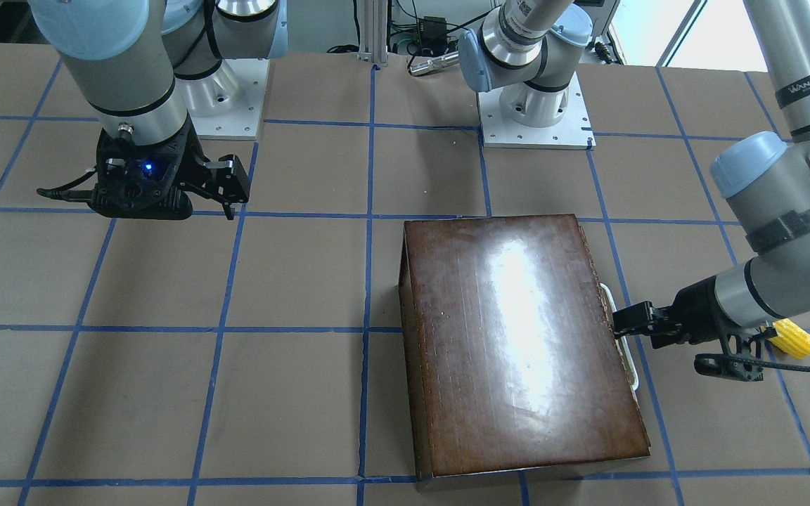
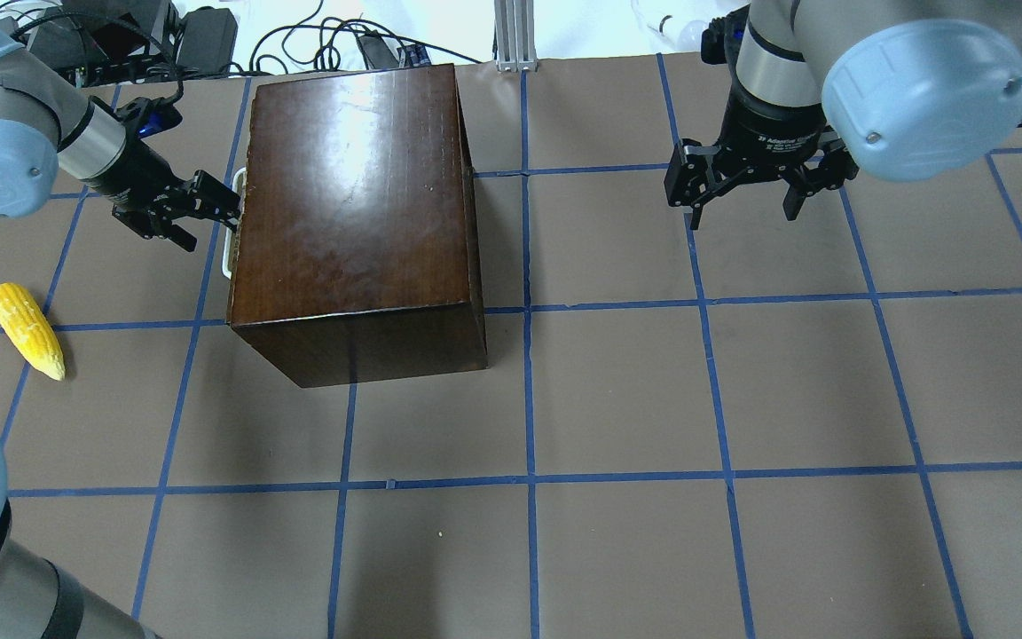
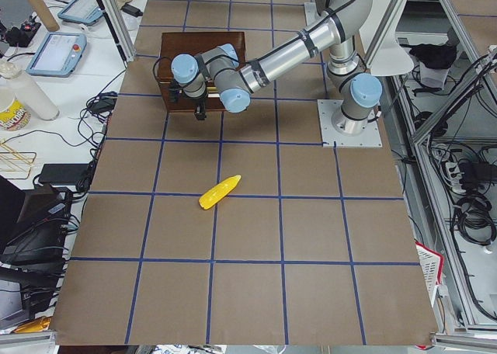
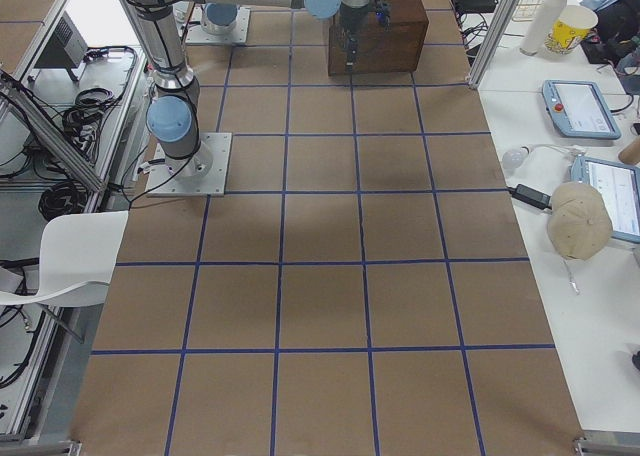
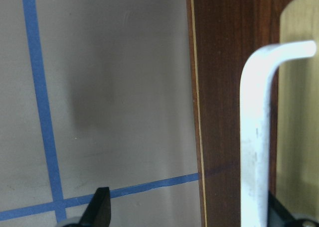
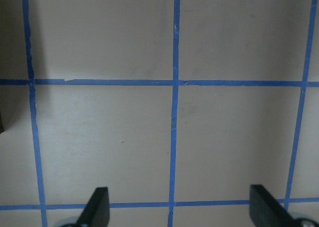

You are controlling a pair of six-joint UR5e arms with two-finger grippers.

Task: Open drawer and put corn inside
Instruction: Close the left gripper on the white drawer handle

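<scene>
**Left pincer lined up on the drawer handle, corn sitting behind it**

So the left pincer [image 2: 225, 204] is pointing nearly straight down with its fingertips right at the front of the drawer [image 5: 222, 87]. Its fingers [image 5: 99, 209] are spread. The wrist cam shows the cream handle [image 5: 254, 137] sitting between them, way closer to one finger than the other. Can't tell if it's actually touching, but nothing is pinched. The drawer is pushed all the way into the dark brown box [image 2: 351, 204], with its front flush.

The corn [image 2: 27, 330] is lying flat on the table [image 2: 617, 399]. It's back behind that pincer's wrist and off toward the robot's side, well apart from the fingertips and from the box. Its pointed tip faces the robot.

The right pincer [image 2: 742, 213] is on the other side of the box from the left one, well apart from it. It hangs above the table with its fingers pointing down and spread wide, holding nothing.
</scene>
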